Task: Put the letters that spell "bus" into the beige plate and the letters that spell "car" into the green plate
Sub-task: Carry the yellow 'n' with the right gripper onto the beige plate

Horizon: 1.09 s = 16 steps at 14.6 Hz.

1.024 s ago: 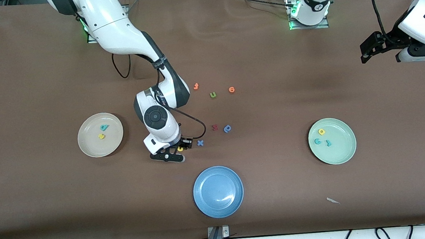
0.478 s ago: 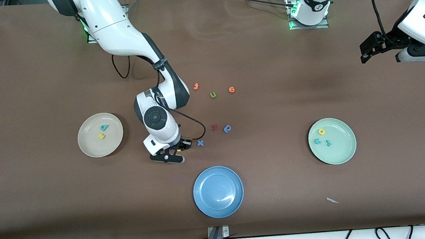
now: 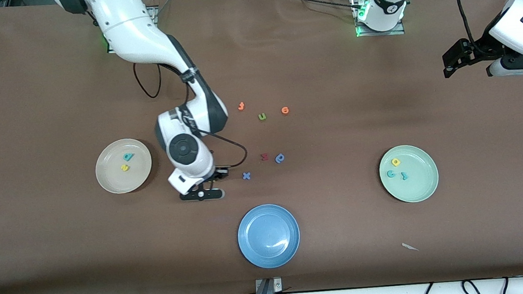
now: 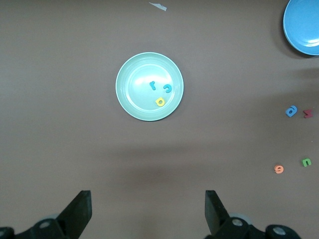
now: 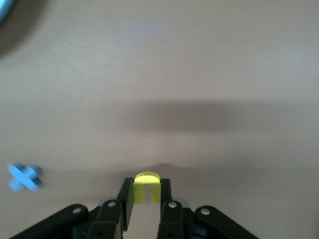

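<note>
Over the brown table [image 3: 48, 90] between the beige plate [image 3: 112, 183] and the blue x [image 3: 246, 176], we see the right gripper [image 5: 146, 198] clenched on the yellow u [image 5: 146, 188]. The beige plate holds a teal b [image 3: 127, 156] and a yellow s [image 3: 124, 167]. At its own end of the table, the left gripper [image 4: 148, 211] waits with its jaws spread wide above the bare table behind the green plate [image 4: 130, 99], which holds the teal c [image 4: 167, 89], yellow a [image 4: 159, 101] and teal r [image 4: 153, 85].
</note>
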Each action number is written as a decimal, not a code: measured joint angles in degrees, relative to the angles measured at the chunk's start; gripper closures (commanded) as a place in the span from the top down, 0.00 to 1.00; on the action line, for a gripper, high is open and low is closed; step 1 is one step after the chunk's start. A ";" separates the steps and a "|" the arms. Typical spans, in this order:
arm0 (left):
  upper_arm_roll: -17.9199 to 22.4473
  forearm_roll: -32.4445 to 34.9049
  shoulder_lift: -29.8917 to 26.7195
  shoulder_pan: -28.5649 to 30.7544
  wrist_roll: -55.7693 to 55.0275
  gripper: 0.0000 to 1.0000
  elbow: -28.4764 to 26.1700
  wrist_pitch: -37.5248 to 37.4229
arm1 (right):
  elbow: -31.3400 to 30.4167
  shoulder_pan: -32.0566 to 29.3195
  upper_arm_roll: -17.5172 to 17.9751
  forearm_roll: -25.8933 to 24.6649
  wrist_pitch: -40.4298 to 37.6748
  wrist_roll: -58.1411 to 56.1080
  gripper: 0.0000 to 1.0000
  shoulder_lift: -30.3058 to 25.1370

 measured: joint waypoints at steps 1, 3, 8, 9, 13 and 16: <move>0.00 0.00 0.00 0.00 0.00 1.00 0.00 0.00 | -2.66 -0.39 -1.07 0.00 -0.64 -3.88 0.00 -2.12; 0.00 0.00 0.00 0.00 0.00 1.00 0.02 0.00 | -9.98 -0.97 -3.06 0.00 0.91 -12.11 0.00 -6.60; -0.07 0.00 0.03 -0.12 0.00 1.00 0.03 -0.05 | -31.17 -1.15 -9.20 0.00 12.16 -34.46 0.00 -16.39; -0.07 0.00 0.08 -0.13 0.00 1.00 0.03 -0.06 | -33.71 -1.17 -10.89 0.00 13.17 -38.79 0.00 -17.50; -0.05 0.00 0.29 -0.12 0.00 1.00 0.03 -0.07 | -37.42 -1.35 -14.92 0.33 14.49 -46.82 1.00 -19.24; 0.01 0.00 0.31 -0.07 0.00 1.00 0.03 -0.08 | -37.49 -1.39 -14.97 5.39 14.31 -46.94 1.00 -19.32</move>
